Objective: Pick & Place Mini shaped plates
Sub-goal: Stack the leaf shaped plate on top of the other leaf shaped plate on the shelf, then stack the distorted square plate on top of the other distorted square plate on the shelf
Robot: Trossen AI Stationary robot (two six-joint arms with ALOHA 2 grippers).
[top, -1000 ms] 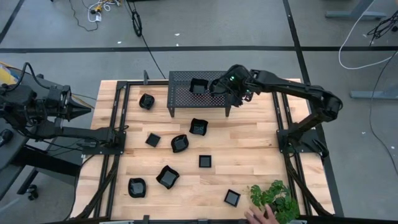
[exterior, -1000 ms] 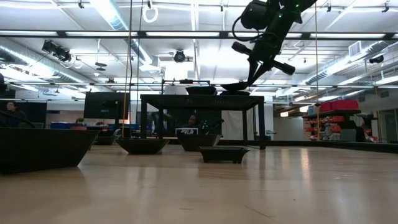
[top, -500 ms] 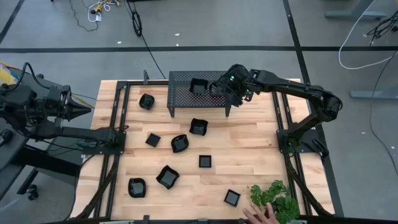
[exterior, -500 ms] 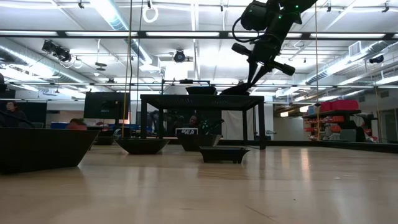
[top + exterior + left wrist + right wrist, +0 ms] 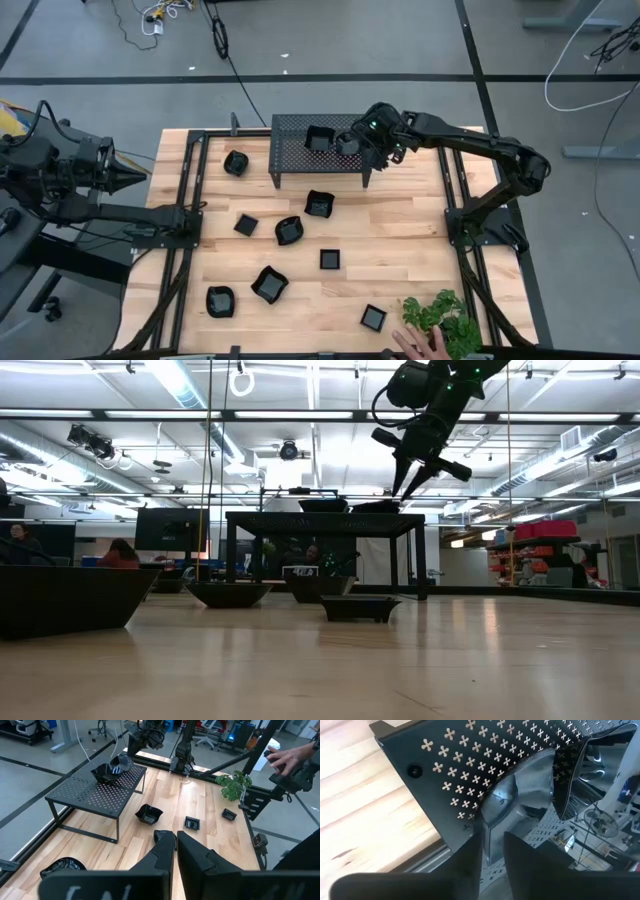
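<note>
In the high view the right gripper (image 5: pixel 352 143) sits over the perforated stand (image 5: pixel 295 160) at upper centre, beside a mini plate (image 5: pixel 319 138) already on it, while the left gripper (image 5: pixel 135 176) waits shut and empty at the left edge; lifting straight up should avoid dragging the dish just set down. The low view shows those fingers parted just above that dish (image 5: pixel 378 506), which lies flat and level on the stand top. In the right wrist view the dish (image 5: pixel 530 790) lies just ahead of the parted fingertips (image 5: pixel 492 851), rim up, with no clear long axis.
</note>
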